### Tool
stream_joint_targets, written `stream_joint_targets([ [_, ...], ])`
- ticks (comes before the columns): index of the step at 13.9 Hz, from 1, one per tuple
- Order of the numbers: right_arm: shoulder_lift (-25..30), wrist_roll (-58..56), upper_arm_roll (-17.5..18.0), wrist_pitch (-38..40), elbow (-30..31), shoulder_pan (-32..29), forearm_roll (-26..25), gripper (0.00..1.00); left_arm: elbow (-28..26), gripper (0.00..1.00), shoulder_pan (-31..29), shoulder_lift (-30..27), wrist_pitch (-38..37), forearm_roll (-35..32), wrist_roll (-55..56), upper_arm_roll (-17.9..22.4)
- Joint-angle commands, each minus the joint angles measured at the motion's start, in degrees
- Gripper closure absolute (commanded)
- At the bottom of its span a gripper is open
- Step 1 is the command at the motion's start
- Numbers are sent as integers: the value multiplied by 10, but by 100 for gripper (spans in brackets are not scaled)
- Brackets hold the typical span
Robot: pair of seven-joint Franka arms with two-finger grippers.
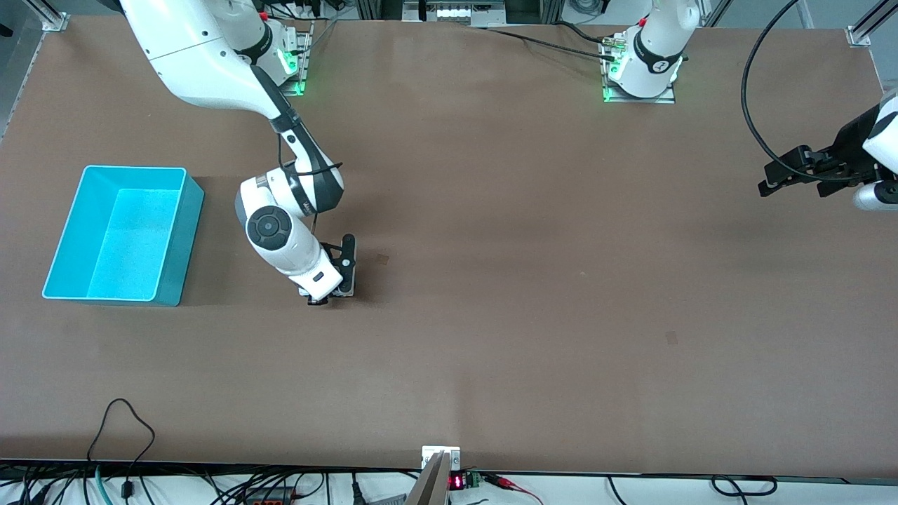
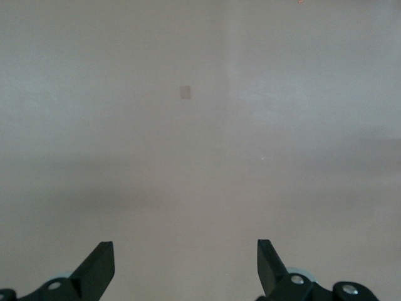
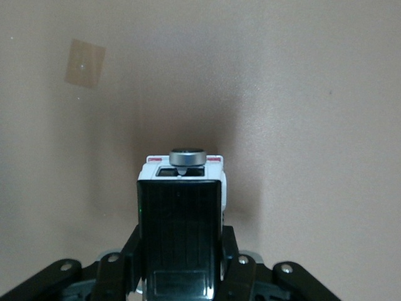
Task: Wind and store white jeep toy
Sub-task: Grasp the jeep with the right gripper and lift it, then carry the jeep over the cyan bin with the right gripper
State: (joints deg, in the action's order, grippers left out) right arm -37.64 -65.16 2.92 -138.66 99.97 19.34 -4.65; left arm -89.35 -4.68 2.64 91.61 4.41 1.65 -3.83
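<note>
Right gripper point(image 1: 331, 294) is down mid-counter point(image 1: 533, 294) beside the turquoise bin point(image 1: 175, 242), fingers pinching the white jeep toy point(image 3: 183, 164). Left gripper point(image 1: 768, 184) waits over the counter's edge, fingers spread.

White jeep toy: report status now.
Right pincer shut on white jeep toy, low at table. Left pincer open, waiting. Turquoise bin beside.

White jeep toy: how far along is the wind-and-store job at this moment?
Done: nothing stored; the turquoise bin holds no toy. In hand: the right gripper is low at the table beside the bin, and its wrist view shows the white jeep toy between its fingers, apparently gripped. Whether winding has happened cannot be told. Left: carrying the jeep into the bin. The left gripper waits open over the left arm's end of the table.
</note>
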Motion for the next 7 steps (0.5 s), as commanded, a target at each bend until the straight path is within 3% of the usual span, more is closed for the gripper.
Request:
stream_joint_targets([
  [1, 23, 3, -12, 7, -7, 0, -1, 100, -3, 0, -8, -8, -3, -13, -3, -9],
  [4, 86, 49, -34, 64, 0, -12, 1, 100, -3, 0, -9, -8, -2, -13, -2, -9],
  [7, 146, 144, -41, 116, 15, -67, -3, 100, -3, 0, -9, -7, 0, -13, -3, -7],
])
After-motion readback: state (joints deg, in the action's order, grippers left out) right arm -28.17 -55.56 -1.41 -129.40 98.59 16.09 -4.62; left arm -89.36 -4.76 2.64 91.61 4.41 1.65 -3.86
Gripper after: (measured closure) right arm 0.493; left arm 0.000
